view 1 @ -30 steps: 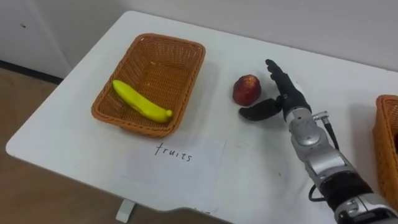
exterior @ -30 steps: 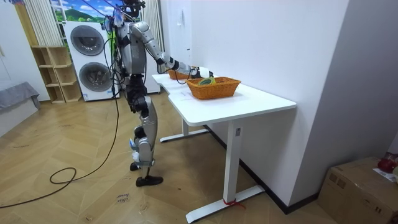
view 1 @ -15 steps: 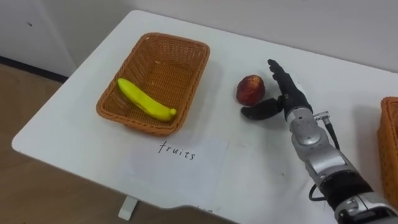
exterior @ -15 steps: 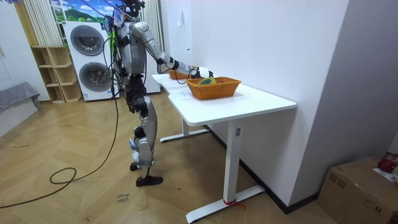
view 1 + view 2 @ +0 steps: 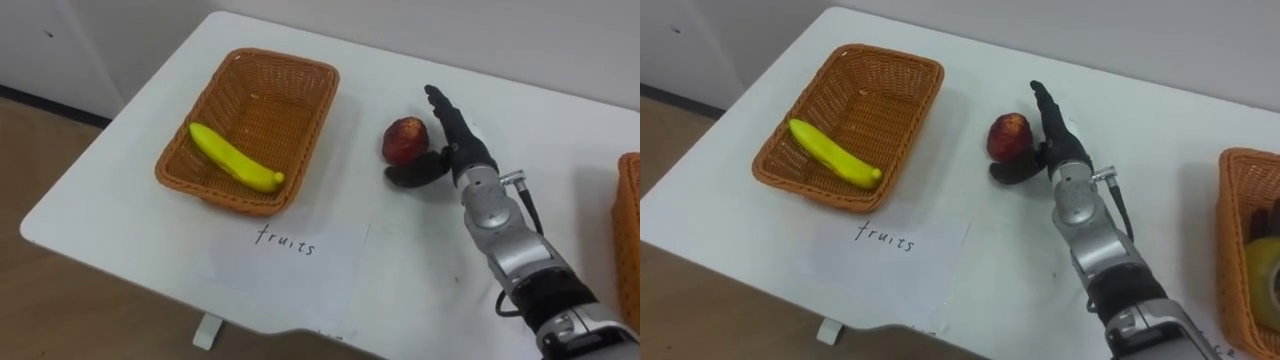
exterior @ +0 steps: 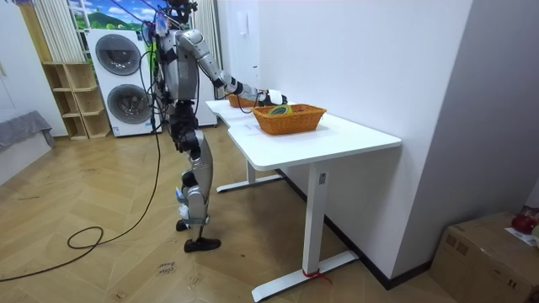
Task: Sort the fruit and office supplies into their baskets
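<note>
Right hand (image 5: 458, 152) spread wide at the red apple (image 5: 404, 140), with its fingers straight along the fruit's right flank and its thumb swung out low on the near side. It is holding nothing at this point. The apple sits on the white worktop (image 5: 400, 260), a little to the right of the fruit basket (image 5: 275, 115), where a banana (image 5: 232, 162) lies across the floor. A sheet of paper (image 5: 290, 255) with handwriting lies in front of that basket. The other basket (image 5: 1232, 220) is well off at the right edge and is not this fruit's home. The step looks like the grasp, and the trick will be seating the apple deep. The palm should come in against it first, then the fingers should wrap over the far side while the thumb closes underneath. A fingertip nudge alone could send something this round rolling away. Once it's held, it likely needs a lift high enough to clear the wicker rim. Then it can travel left and go down in the bare upper end of the basket, clear of the banana.
</note>
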Motion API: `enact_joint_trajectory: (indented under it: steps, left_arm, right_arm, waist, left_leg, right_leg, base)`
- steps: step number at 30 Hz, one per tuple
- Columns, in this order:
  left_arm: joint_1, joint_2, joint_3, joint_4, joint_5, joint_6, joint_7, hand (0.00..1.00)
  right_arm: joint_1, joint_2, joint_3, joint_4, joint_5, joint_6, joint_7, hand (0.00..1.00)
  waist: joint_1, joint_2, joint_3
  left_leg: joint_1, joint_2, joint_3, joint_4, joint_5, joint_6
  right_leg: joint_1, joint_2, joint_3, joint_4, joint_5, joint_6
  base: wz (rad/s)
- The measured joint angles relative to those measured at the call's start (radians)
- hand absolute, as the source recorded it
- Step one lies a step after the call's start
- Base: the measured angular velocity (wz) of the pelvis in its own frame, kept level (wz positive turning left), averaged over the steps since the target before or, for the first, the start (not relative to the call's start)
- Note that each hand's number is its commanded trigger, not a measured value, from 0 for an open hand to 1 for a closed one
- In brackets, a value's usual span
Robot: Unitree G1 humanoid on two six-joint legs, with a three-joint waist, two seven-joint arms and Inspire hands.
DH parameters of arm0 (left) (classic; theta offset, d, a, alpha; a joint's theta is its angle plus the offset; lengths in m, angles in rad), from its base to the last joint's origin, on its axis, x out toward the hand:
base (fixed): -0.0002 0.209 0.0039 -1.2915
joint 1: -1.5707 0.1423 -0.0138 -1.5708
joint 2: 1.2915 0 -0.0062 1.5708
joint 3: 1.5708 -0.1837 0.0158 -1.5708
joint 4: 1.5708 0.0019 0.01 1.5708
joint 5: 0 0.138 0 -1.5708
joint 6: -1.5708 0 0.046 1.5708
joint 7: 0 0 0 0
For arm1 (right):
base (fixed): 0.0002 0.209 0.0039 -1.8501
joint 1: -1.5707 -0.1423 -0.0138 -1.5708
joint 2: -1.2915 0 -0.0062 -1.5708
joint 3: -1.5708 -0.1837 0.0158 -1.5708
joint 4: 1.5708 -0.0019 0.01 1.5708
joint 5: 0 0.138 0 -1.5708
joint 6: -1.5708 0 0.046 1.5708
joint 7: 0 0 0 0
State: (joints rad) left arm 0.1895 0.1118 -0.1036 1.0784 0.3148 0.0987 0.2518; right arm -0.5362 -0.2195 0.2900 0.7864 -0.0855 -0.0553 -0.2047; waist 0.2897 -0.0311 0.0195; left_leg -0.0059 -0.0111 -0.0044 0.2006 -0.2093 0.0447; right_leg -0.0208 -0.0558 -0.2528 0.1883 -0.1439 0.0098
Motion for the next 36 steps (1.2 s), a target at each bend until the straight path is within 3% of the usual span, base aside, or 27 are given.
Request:
enact_joint_trajectory:
  steps: [9, 30, 31, 32, 33, 36]
  left_arm:
    - [0.000, 0.012, -0.040, 0.001, -0.007, -0.002, -0.005, 0.00]
    - [-0.002, 0.021, -0.040, -0.004, -0.008, -0.018, -0.027, 0.00]
    - [-0.002, 0.021, -0.040, -0.004, -0.008, -0.018, -0.027, 0.00]
    - [-0.002, 0.021, -0.040, -0.004, -0.008, -0.018, -0.027, 0.00]
    - [-0.002, 0.021, -0.040, -0.004, -0.008, -0.018, -0.027, 0.00]
    - [-0.003, 0.021, -0.040, 0.001, -0.007, -0.017, -0.027, 0.00]
  right_arm:
    - [0.000, 0.001, 0.006, 0.000, -0.054, 0.000, -0.003, 0.00]
    - [-0.006, -0.001, 0.035, -0.007, -0.073, 0.000, -0.002, 0.00]
    - [-0.006, -0.004, 0.041, -0.007, -0.073, 0.000, -0.001, 0.15]
    - [-0.006, -0.005, 0.041, -0.006, -0.073, 0.000, 0.000, 0.60]
    - [-0.006, -0.005, 0.041, -0.006, -0.073, 0.000, 0.000, 1.00]
    - [-0.006, -0.005, 0.041, -0.003, -0.073, 0.000, 0.003, 1.00]
  waist:
    - [0.017, -0.006, 0.0027]
    - [0.016, -0.010, 0.0041]
    - [0.015, -0.010, 0.0042]
    - [0.016, -0.010, 0.0042]
    - [0.016, -0.010, 0.0042]
    - [0.016, -0.011, 0.0048]
  left_leg:
    - [0.002, 0.000, -0.002, 0.003, 0.000, 0.000]
    - [0.002, -0.001, -0.007, 0.004, 0.000, 0.000]
    - [0.002, -0.001, -0.007, 0.004, 0.000, 0.000]
    - [0.002, 0.000, -0.007, 0.004, 0.000, 0.000]
    - [0.002, 0.000, -0.007, 0.004, 0.000, 0.000]
    - [0.002, -0.001, -0.007, 0.004, 0.000, 0.000]
  right_leg:
    - [0.006, -0.003, -0.004, 0.000, 0.001, -0.001]
    - [0.008, 0.002, -0.007, -0.002, 0.002, -0.001]
    - [0.009, 0.002, -0.010, -0.002, 0.002, -0.001]
    - [0.009, 0.001, -0.010, -0.002, 0.002, -0.001]
    - [0.009, 0.000, -0.010, -0.002, 0.002, -0.001]
    - [0.009, -0.004, -0.011, -0.001, 0.002, -0.001]
  base:
    - [0.00]
    - [0.00]
    - [0.00]
    - [0.00]
    - [0.00]
    - [0.00]
